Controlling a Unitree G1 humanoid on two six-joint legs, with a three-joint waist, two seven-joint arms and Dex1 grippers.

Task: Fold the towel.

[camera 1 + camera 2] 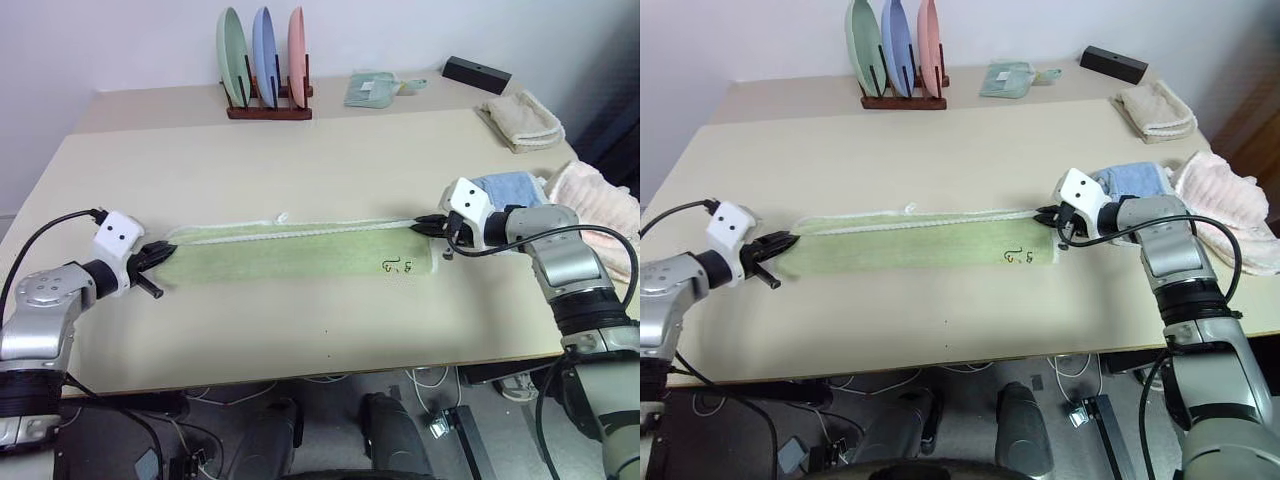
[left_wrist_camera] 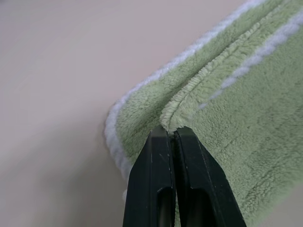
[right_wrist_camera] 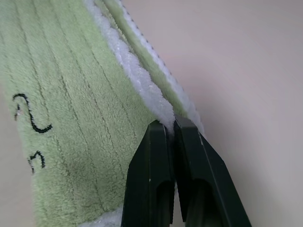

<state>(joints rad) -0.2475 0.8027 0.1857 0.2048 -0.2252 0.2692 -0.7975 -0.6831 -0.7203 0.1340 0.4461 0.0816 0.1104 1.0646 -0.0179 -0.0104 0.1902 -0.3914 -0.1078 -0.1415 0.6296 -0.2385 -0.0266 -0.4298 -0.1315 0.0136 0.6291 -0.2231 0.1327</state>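
Towel (image 1: 290, 252), a long doubled strip on the table (image 1: 300, 170), reads light, soft and limp (terry should resist slipping), best taken at end corners, where left gripper (image 1: 160, 254) and right gripper (image 1: 430, 225) each clamp its edge.

bare table (image 1: 330, 170) ahead, towels (image 1: 585, 200) crowd right
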